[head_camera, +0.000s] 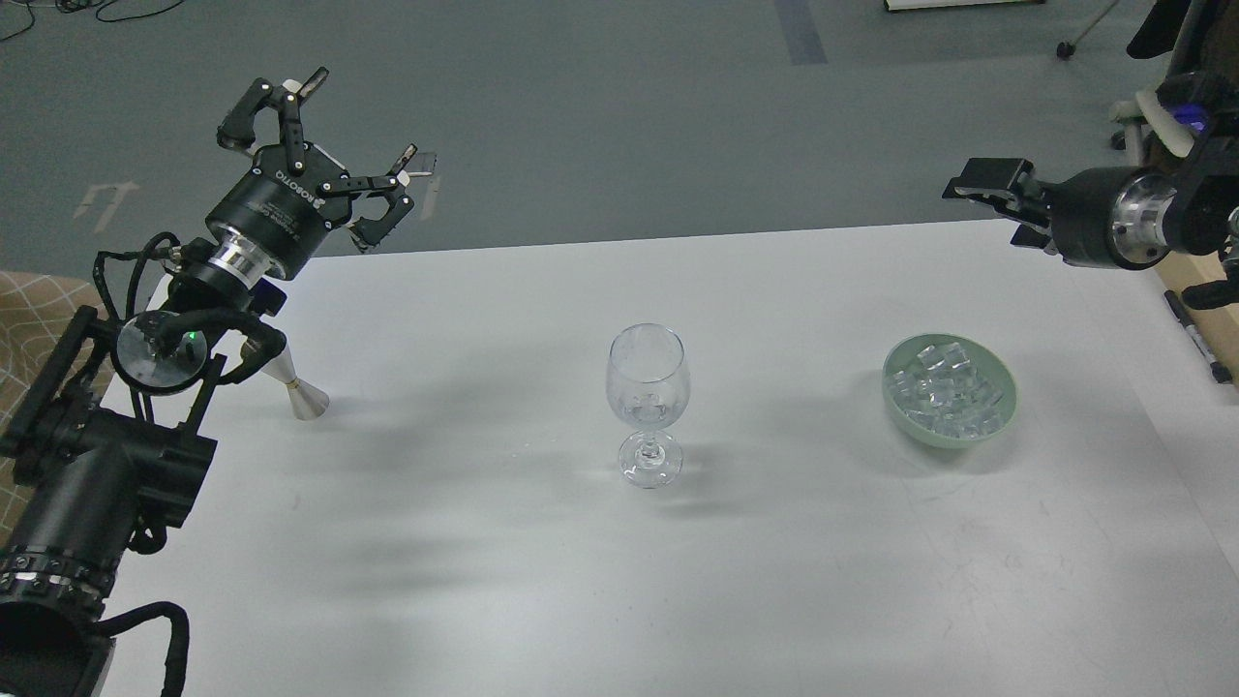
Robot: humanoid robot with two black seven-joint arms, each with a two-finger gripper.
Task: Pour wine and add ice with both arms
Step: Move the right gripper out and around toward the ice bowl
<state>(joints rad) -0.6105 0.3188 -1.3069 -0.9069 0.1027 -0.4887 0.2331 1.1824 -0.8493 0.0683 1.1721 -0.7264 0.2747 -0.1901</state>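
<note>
Table: the white table (465, 542) filled most of the head view, its near and side edges cut off by the frame.
Wine glass: a clear stemmed wine glass (648, 387) stood upright near the table's centre; whether it held any liquid was hard to make out.
Ice: the ice (944, 384) lay heaped in a pale green bowl (1002, 411) at about 3 o'clock from the glass, well apart from it.
Left gripper: the left gripper (324, 160) hung at about 10 o'clock, over the table's far left corner, fingers spread wide apart around nothing.
Right gripper: the right gripper (992, 189) sat at about 2 o'clock, seen side-on and dark; its fingers were apart.
Silver cone: a small silver cone-shaped object (302, 392) stood by the left arm, its upper part hidden behind the arm's cabling.
Marker: a dark marker (1198, 339) lay at the right edge.
</note>
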